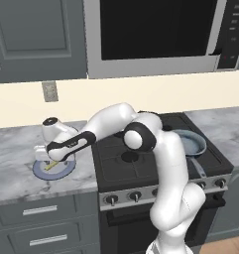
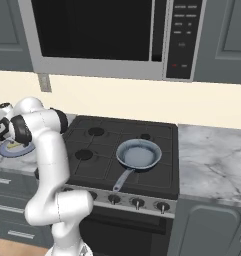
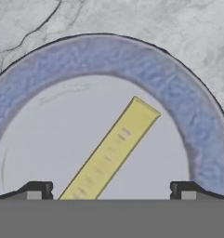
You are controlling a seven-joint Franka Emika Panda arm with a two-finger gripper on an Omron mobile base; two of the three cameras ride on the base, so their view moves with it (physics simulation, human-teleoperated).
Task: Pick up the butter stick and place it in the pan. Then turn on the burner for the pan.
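The gripper (image 3: 111, 190) hangs low over the plate (image 3: 146, 65) on the marble counter (image 1: 12, 149) left of the stove (image 2: 122, 145), jaws spread wide and holding nothing, one fingertip to each side of the butter stick (image 3: 108, 151). One butter stick lies slantwise on the one blue-rimmed plate. One pan (image 2: 138, 154) sits on the stove, well apart.

Flat, even rendered light with barely any shadows; textures look soft, perhaps slightly blurred close up.
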